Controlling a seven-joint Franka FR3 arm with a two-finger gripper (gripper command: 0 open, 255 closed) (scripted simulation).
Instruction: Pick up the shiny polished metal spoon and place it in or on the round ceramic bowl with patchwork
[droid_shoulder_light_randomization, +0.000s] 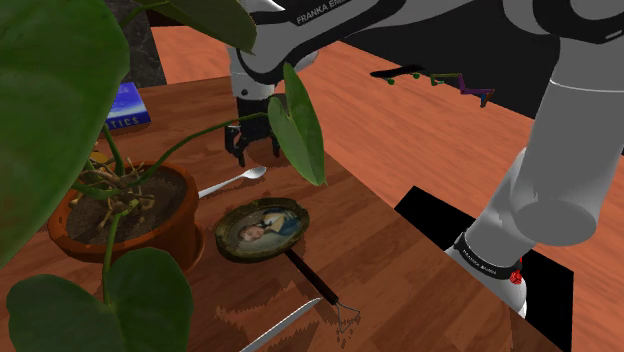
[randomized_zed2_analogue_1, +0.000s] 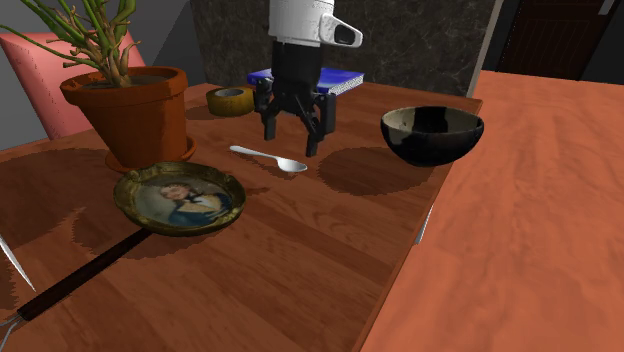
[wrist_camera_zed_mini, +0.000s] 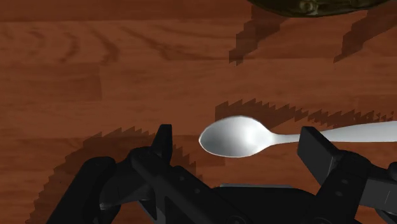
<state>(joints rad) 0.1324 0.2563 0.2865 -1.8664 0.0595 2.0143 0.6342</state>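
Approach step: my gripper (randomized_zed2_analogue_1: 292, 132) hovers spread open over the metal spoon (wrist_camera_zed_mini: 236, 136) lying flat on the table (randomized_zed2_analogue_1: 300, 250), fingers straddling its scoop without contact; next, I judge: descend, clamp, carry to the dark bowl (randomized_zed2_analogue_1: 432, 150).

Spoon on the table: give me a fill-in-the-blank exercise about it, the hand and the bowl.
1. The hand hangs above the spoon with its fingers ___.
2. The spoon lies on a table made of ___.
3. In the second exterior view, the bowl stands to the spoon's ___.
Missing words: open, wood, right.
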